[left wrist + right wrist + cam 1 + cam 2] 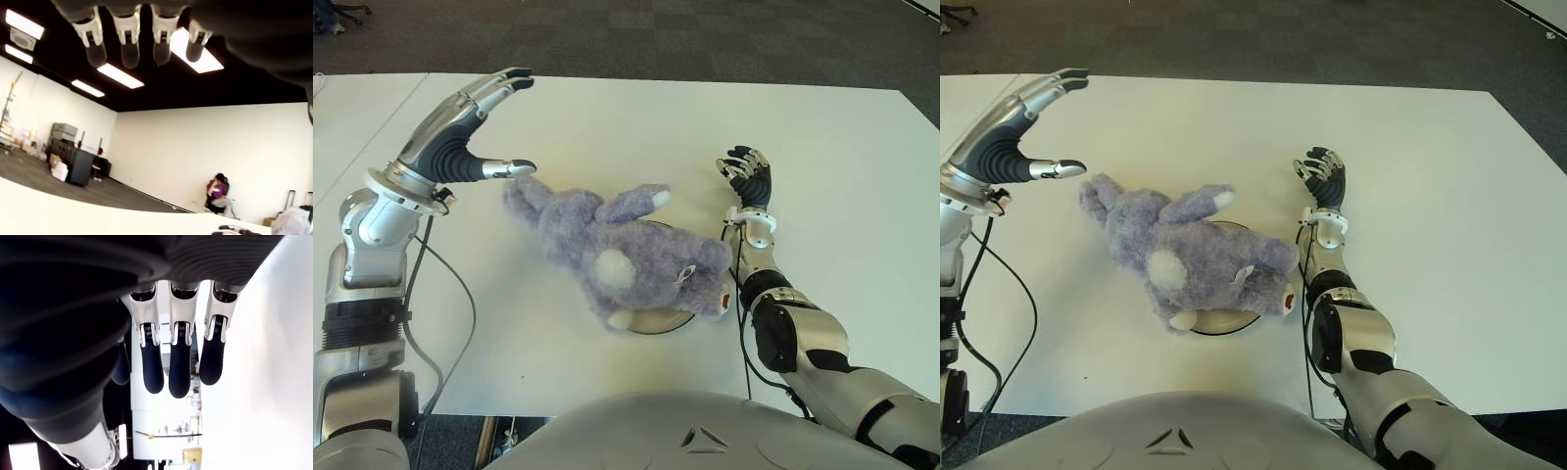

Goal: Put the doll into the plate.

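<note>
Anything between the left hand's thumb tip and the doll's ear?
Nothing: only bare white table shows in the short gap between the left hand and the purple plush doll, in both eye views.

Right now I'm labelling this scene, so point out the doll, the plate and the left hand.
doll [607, 250], left eye view, on its purple belly.
plate [658, 323], left eye view, on its near rim.
left hand [460, 137], left eye view, on its palm.
</note>
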### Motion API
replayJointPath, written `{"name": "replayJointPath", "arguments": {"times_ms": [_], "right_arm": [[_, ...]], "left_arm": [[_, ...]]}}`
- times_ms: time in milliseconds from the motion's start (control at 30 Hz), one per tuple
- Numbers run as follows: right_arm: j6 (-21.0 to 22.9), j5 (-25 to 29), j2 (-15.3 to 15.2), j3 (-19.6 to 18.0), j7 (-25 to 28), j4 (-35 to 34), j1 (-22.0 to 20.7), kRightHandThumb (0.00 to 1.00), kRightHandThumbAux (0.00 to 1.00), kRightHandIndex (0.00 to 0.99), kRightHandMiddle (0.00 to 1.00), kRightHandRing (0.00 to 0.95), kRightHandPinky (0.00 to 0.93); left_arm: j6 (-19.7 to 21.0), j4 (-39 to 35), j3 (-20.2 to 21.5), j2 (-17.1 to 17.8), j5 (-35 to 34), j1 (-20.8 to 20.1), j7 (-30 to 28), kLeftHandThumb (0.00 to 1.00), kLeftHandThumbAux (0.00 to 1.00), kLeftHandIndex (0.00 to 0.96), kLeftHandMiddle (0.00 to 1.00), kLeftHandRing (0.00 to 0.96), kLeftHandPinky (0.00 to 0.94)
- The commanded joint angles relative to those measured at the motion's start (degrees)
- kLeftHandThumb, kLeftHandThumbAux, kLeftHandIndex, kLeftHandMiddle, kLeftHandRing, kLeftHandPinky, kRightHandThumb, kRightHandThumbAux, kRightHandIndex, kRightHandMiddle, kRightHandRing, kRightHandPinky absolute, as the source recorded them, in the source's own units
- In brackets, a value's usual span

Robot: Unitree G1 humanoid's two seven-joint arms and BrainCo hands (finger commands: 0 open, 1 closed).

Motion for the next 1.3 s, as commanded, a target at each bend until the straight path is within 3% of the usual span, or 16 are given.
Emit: {"name": "replayJointPath", "arguments": {"times_ms": [33,67,167,333,467,567,667,800,967,1167,1300], "right_arm": [[0.7,1.3,6.0,-1.0,-0.6,9.0,17.1,0.204,0.862,0.303,0.33,0.338,0.347],[0.7,1.1,6.0,-0.9,-0.9,9.0,17.1,0.205,0.863,0.3,0.328,0.337,0.352],[0.8,0.6,6.0,-0.6,-1.4,9.0,17.0,0.195,0.859,0.289,0.326,0.338,0.349],[1.2,0.3,6.0,-0.6,-1.5,9.0,16.9,0.174,0.853,0.284,0.317,0.331,0.329],[1.2,0.5,6.0,-0.8,-0.8,9.1,16.8,0.189,0.863,0.293,0.324,0.334,0.353],[1.6,0.5,5.9,-0.8,-0.8,9.1,16.6,0.191,0.861,0.292,0.327,0.338,0.354],[1.9,0.4,5.7,-0.8,-0.7,9.1,16.6,0.188,0.856,0.291,0.331,0.342,0.343],[1.9,0.2,5.5,-0.6,-1.0,9.2,16.5,0.178,0.863,0.296,0.332,0.34,0.333],[2.7,-0.4,5.1,-0.2,-1.6,9.3,16.4,0.168,0.865,0.303,0.333,0.342,0.345],[3.0,-0.5,4.7,-0.1,-1.7,9.4,16.6,0.145,0.859,0.301,0.33,0.34,0.338],[2.5,-0.9,4.5,0.2,-2.2,9.4,16.9,0.141,0.863,0.306,0.324,0.335,0.336]], "left_arm": [[-2.4,8.0,6.6,3.3,-2.4,3.4,3.4,0.0,0.273,0.054,0.086,0.093,0.213],[-2.5,8.6,6.9,2.6,-4.9,3.4,2.9,0.0,0.358,0.043,0.082,0.096,0.198],[-3.1,10.8,7.7,1.7,-10.2,3.4,1.3,0.0,0.427,0.031,0.079,0.094,0.151],[-4.9,15.1,8.5,2.1,-13.7,3.1,-0.2,0.0,0.471,0.03,0.086,0.095,0.137],[2.6,13.2,9.3,-0.1,-19.2,3.9,-1.3,0.0,0.56,0.016,0.11,0.111,0.142],[4.6,13.2,8.4,-2.3,-21.0,3.2,-0.2,0.0,0.582,0.01,0.115,0.117,0.15],[4.0,16.8,4.6,-9.3,-18.2,-0.9,4.9,0.0,0.62,0.0,0.118,0.128,0.167],[3.2,18.2,2.6,-14.4,-16.7,-2.6,8.1,0.018,0.663,0.0,0.11,0.124,0.155],[2.5,24.2,1.1,-18.2,-14.4,-4.7,11.4,0.129,0.72,0.0,0.089,0.097,0.12],[0.2,45.3,-1.0,-20.8,-11.0,-11.9,16.7,0.195,0.739,0.0,0.067,0.072,0.1],[-0.8,50.1,-2.4,-22.8,-9.2,-13.5,20.2,0.203,0.738,0.0,0.054,0.063,0.095]]}}
